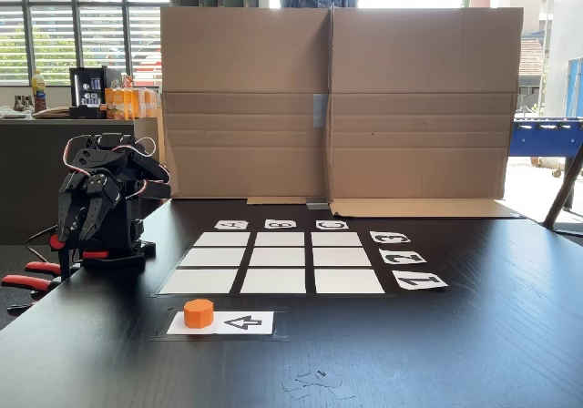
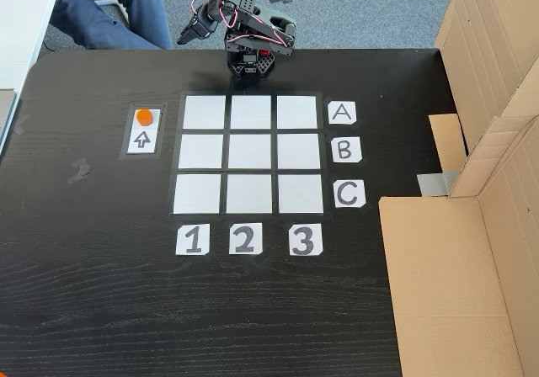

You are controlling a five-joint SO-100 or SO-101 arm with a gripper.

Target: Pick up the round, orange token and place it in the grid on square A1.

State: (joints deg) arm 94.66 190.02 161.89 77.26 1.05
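black table (image 2: 101,310) holds token (image 2: 145,114) on arrow card (image 2: 142,140) beside grid (image 2: 249,125).

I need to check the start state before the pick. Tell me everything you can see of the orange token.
The token is a small, short, bright orange cylinder, puck-like and seemingly plastic, standing upright on its flat base. It rests on the white arrow card, at the end the arrow points toward, outside the grid. In a fixed view it looks narrower than one grid cell. Nothing else touches it; the gripper is folded well away.
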